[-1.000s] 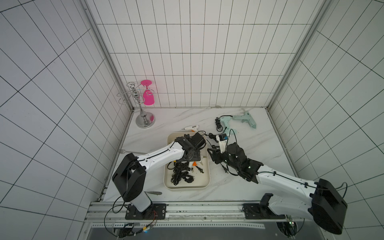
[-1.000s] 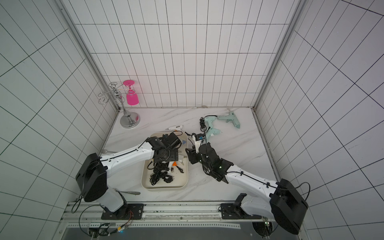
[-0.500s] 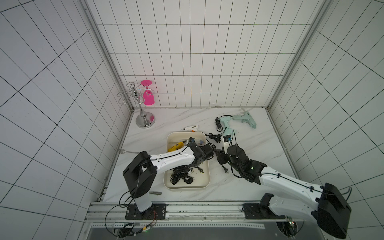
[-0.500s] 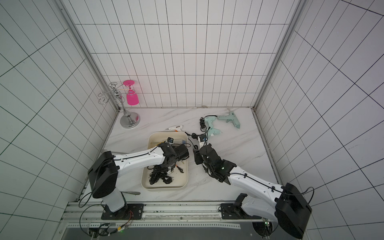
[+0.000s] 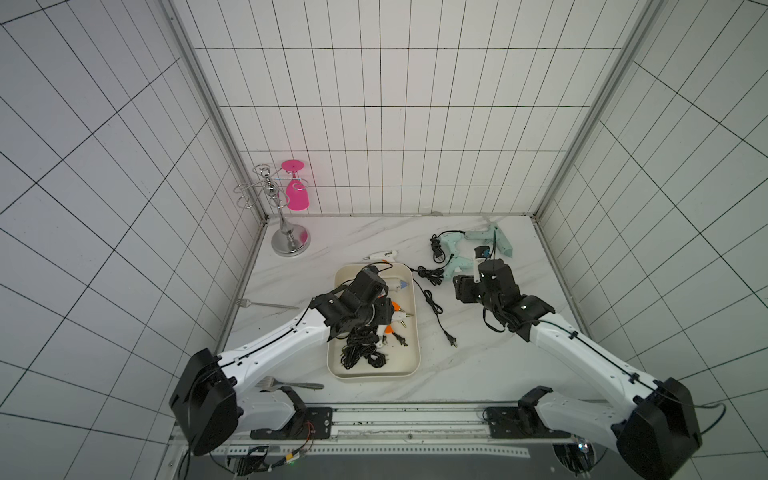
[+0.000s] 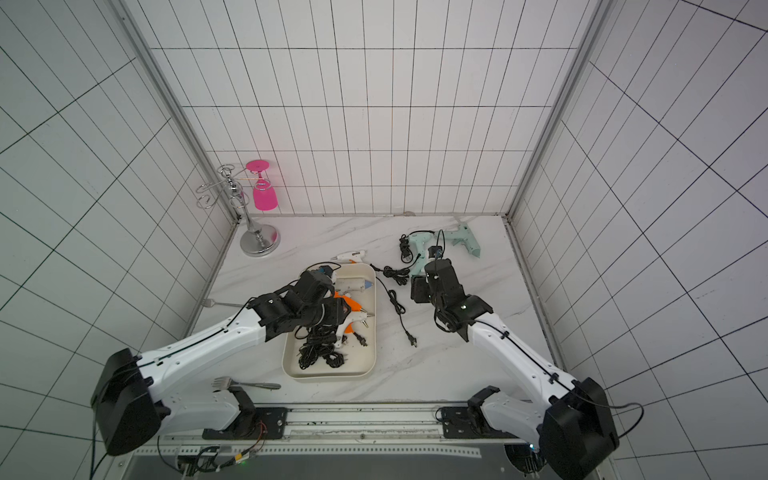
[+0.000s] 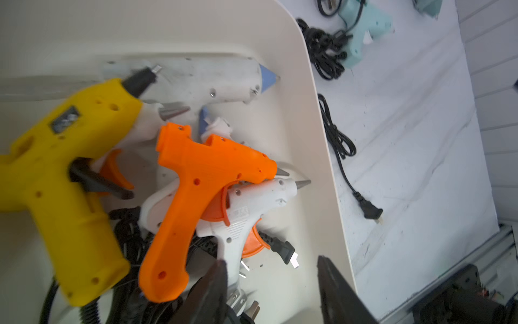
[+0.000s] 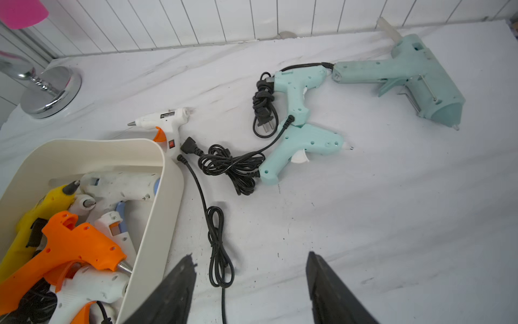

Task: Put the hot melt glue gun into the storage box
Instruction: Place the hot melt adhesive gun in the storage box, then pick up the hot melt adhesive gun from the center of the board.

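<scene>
The cream storage box (image 5: 401, 363) (image 6: 361, 359) holds several glue guns: a yellow one (image 7: 64, 168), an orange one (image 7: 201, 174) and white ones (image 7: 213, 81), over a tangle of black cords. My left gripper (image 7: 272, 269) (image 5: 380, 318) hangs open above them, holding nothing. On the table beyond the box lie a small white glue gun (image 8: 165, 120) (image 5: 380, 255), two small teal ones (image 8: 302, 146) (image 8: 297, 87) and a big teal one (image 8: 406, 73) (image 5: 498, 243). My right gripper (image 8: 249, 269) (image 5: 465, 289) is open and empty, right of the box.
A loose black cord (image 8: 215, 232) (image 5: 432, 307) trails along the box's right side, under my right gripper. A chrome stand (image 5: 291, 239) with a pink glass (image 5: 297, 195) fills the far left corner. One fork (image 5: 266, 305) lies by the left wall, another (image 5: 291, 384) near the front edge.
My left gripper has risen a little over the middle of the box and its jaws have narrowed. My right gripper has moved away from the box toward the teal guns and opened wider.
</scene>
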You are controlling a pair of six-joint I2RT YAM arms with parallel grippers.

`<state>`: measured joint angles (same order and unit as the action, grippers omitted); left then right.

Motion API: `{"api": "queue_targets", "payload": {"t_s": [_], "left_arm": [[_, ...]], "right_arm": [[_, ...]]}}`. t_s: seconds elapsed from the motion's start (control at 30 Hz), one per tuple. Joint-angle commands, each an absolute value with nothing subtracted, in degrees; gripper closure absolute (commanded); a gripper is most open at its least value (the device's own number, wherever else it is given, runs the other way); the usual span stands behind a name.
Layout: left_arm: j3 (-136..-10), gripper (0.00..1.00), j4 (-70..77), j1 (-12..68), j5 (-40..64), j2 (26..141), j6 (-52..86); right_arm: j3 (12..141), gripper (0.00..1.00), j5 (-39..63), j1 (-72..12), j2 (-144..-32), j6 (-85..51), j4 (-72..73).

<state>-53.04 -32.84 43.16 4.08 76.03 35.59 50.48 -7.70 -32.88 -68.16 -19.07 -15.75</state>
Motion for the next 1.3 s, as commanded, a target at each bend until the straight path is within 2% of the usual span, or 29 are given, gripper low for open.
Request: {"api": "queue_targets", "payload": {"t_s": [0.0,0.13,0.3,0.63,0.83,0.97,1.27], "left_arm": [[-53.3,0.57,-26.2,42.4,12.8,81.6,33.1],[-52.2,0.66,-23.2,41.6,11.3,86.3,32.9],[-49.6,0.66,-17.0,39.0,12.8,87.0,32.4],[-47.2,0.66,-2.6,32.3,30.5,89.9,28.7],[-46.6,0.64,5.0,28.3,38.7,94.2,31.6],[-47.5,0.61,4.8,28.7,39.1,93.0,32.4],[-52.0,0.56,-5.1,29.4,36.1,85.5,28.4]], "right_arm": [[60.0,0.31,-5.1,-29.1,-75.9,-17.6,-25.9],[69.2,0.3,-4.2,-25.6,-86.6,-21.1,-32.4],[76.1,0.3,-1.4,-25.2,-96.0,-22.8,-36.1],[83.4,0.35,-4.7,-25.2,-108.6,-23.0,-41.2],[87.1,0.36,-4.8,-25.2,-112.8,-23.3,-38.6],[91.4,0.35,-3.5,-25.2,-117.3,-23.9,-39.0],[95.7,0.39,-5.3,-25.1,-124.2,-26.0,-39.9]]}}
